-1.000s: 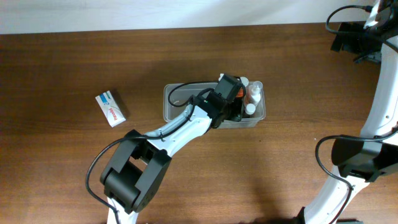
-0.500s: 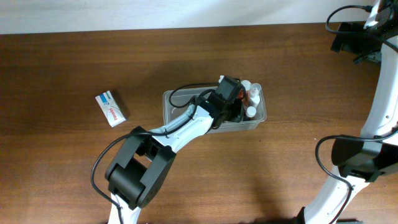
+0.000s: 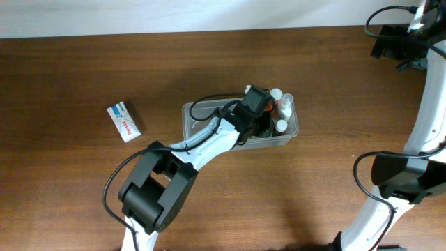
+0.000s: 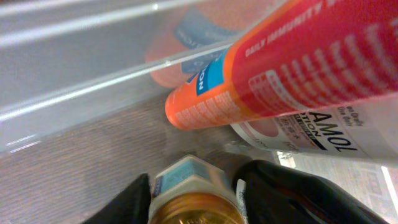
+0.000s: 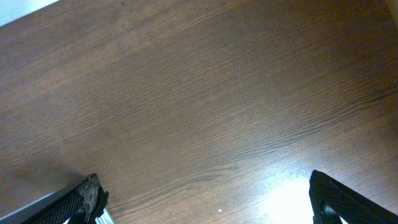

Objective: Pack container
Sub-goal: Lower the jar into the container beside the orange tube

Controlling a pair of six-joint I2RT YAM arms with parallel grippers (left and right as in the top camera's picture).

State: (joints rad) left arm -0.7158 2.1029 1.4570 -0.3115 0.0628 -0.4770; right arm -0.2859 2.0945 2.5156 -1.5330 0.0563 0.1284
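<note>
Pinching bottle point(image 4: 188, 182) inside container point(image 3: 192, 126), left pincer point(image 4: 194, 210); hidden overhead.

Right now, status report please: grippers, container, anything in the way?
Left gripper shut on bottle, inside container. Right gripper open, over table. Orange tube close ahead of bottle. Box outside container.

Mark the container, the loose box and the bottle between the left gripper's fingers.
container point(image 3: 189, 123), overhead view, bare left end
box point(image 3: 124, 121), overhead view, top face
bottle point(image 4: 194, 208), left wrist view, its amber end

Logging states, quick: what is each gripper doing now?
Left gripper: closed on a small bottle inside the container.
Right gripper: open, holding nothing.
</note>
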